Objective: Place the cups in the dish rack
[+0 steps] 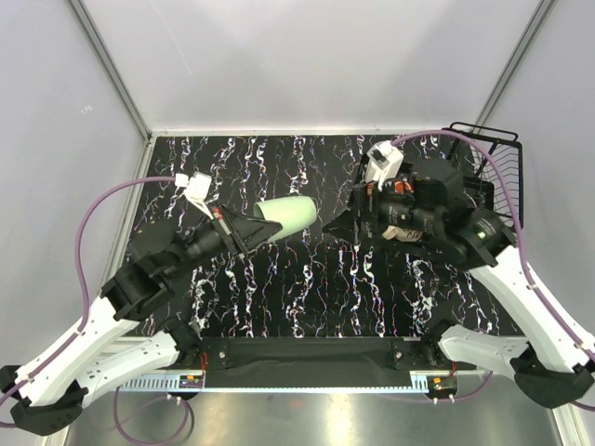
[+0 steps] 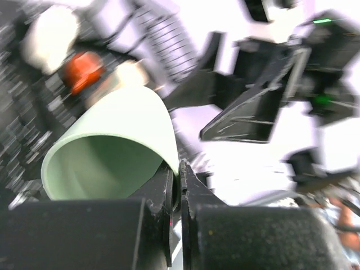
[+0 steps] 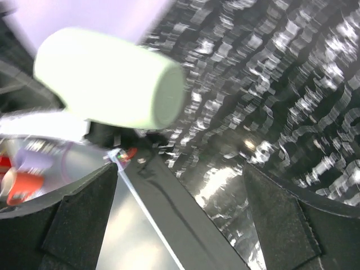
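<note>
Top external view: left gripper [image 1: 258, 228] pinches the rim of the pale mint-green mug [image 1: 288, 214], fingers pressed together on its wall. Mug lies sideways, held off the black marbled table [image 1: 307, 297], mouth toward the left arm. Left wrist view: inside of the mug shows only plain green wall. Right gripper [image 1: 342, 216] sits near the mug's base, fingers spread wide, not touching it. Dish rack [image 1: 497, 172] at far right, mostly hidden by the right arm, contents cannot tell. Red mug [image 2: 83, 70] is blurred beyond the mint one.
</note>
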`<action>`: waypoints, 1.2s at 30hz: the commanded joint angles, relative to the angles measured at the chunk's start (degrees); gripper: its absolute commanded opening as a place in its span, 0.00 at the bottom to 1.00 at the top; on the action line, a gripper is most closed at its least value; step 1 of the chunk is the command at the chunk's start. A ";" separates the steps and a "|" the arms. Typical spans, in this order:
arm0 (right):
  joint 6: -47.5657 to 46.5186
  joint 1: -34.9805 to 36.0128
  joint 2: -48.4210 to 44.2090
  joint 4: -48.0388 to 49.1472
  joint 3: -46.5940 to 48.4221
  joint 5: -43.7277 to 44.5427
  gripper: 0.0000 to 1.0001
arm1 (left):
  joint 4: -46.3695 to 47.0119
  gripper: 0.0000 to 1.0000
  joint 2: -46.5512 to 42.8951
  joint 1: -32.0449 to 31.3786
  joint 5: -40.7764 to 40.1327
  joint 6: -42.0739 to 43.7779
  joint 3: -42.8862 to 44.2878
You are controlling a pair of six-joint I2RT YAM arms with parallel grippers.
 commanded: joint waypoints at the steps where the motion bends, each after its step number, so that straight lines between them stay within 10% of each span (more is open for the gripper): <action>1: -4.36 0.32 -2.36 1.37 3.00 -9.79 1.00 | 17.33 0.00 -1.34 -0.07 10.54 1.34 -1.10; 26: 7.50 0.32 -4.04 26.78 -4.30 -28.44 1.00 | 48.56 0.00 2.26 -0.16 20.85 -17.21 -11.74; 36: 8.56 0.32 -4.39 29.07 -5.62 -28.45 0.60 | 49.53 0.00 3.23 -0.16 21.55 -18.18 -12.53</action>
